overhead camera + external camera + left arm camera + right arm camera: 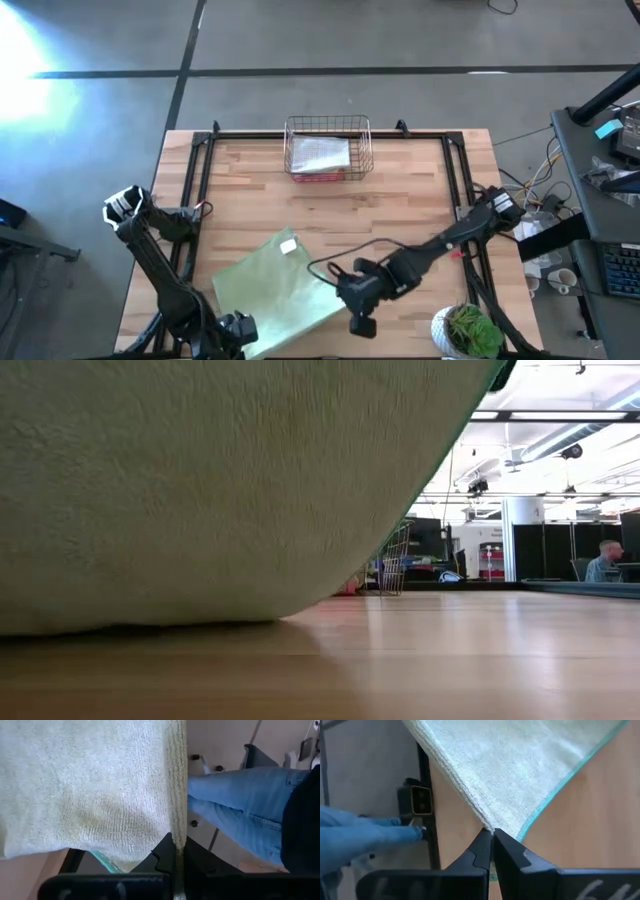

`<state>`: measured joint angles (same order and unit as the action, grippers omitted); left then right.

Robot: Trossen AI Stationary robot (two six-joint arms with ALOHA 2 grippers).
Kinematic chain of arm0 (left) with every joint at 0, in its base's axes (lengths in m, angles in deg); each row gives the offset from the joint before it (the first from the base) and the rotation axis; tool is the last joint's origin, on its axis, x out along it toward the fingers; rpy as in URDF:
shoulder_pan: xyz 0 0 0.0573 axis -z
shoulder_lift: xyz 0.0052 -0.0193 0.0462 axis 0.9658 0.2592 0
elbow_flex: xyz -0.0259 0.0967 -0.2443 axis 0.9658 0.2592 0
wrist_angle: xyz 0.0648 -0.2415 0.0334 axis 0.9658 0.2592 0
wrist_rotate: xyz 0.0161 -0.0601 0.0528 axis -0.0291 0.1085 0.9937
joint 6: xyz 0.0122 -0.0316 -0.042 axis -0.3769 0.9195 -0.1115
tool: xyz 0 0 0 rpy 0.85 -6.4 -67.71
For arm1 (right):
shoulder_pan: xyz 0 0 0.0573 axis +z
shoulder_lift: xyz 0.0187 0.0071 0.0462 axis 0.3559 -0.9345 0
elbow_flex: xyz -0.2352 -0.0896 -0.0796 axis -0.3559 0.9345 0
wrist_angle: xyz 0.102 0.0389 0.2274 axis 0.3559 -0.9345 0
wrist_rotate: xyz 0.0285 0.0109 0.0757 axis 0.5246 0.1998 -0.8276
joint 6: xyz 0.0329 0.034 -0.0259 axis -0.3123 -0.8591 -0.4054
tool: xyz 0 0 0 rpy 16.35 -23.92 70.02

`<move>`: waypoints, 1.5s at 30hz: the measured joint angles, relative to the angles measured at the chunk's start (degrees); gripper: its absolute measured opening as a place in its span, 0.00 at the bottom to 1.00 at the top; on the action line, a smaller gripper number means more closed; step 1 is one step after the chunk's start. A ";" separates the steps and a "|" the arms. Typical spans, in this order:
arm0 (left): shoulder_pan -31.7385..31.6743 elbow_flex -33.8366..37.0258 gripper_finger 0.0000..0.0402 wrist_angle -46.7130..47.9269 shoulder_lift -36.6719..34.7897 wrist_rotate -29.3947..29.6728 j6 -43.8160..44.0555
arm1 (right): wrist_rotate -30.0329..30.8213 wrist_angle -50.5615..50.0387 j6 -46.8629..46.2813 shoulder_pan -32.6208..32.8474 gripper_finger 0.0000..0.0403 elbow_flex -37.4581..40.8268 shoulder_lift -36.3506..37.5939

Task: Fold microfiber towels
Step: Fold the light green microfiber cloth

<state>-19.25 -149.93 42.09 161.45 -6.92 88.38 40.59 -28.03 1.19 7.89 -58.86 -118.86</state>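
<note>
Left end effector [176, 862] and right end effector [491, 845] are each clamping fully closed on a corner of the pale green towel [275, 285], which is held up over the worktop [400, 210].

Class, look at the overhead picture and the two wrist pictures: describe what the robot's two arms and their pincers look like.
Both arms are dark, jointed and slim. The left arm has a white-marked block at its base; the right arm has a black cable looping beside it. The left pincer and right pincer each have two black, angular, tapering fingers.
</note>
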 joint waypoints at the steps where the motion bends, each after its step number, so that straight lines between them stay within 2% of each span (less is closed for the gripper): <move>1: 0.16 -0.01 0.00 0.05 0.00 0.04 -0.03 | 1.14 0.00 -0.68 0.76 0.02 -0.30 -0.07; 7: 0.17 -0.02 0.00 0.59 -0.02 -0.14 -4.00 | 6.62 -3.38 -2.55 2.76 0.02 -3.89 -0.47; 15: -0.91 -1.34 0.00 5.09 -4.90 0.21 -6.63 | 14.39 -16.28 -2.69 4.55 0.02 -15.96 -0.45; 23: -3.43 -1.36 0.00 11.47 -14.69 1.51 -13.45 | 22.89 -23.11 -3.19 7.76 0.02 -25.18 -0.42; 30: -9.45 -1.34 0.00 13.73 -26.26 -3.34 -15.46 | 29.41 -23.39 -3.16 9.31 0.02 -29.24 -0.36; 33: -12.63 -1.32 0.00 13.64 -31.43 -3.46 -15.15 | 33.08 -24.62 -2.21 9.30 0.02 -31.55 -0.36; 37: -16.91 -1.28 0.00 13.66 -37.31 0.32 -16.44 | 39.48 -28.80 -1.54 9.26 0.02 -35.11 -0.36; 41: -19.44 -1.28 0.00 17.01 -40.77 5.19 -24.93 | 44.39 -32.34 0.54 9.16 0.02 -38.99 -0.36; 45: -21.20 -1.26 0.00 23.90 -42.19 7.20 -34.10 | 48.26 -35.35 1.31 8.59 0.02 -41.64 -0.32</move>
<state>-40.45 -151.19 65.99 119.27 0.28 54.28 88.86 -63.38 2.49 16.48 -100.49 -119.17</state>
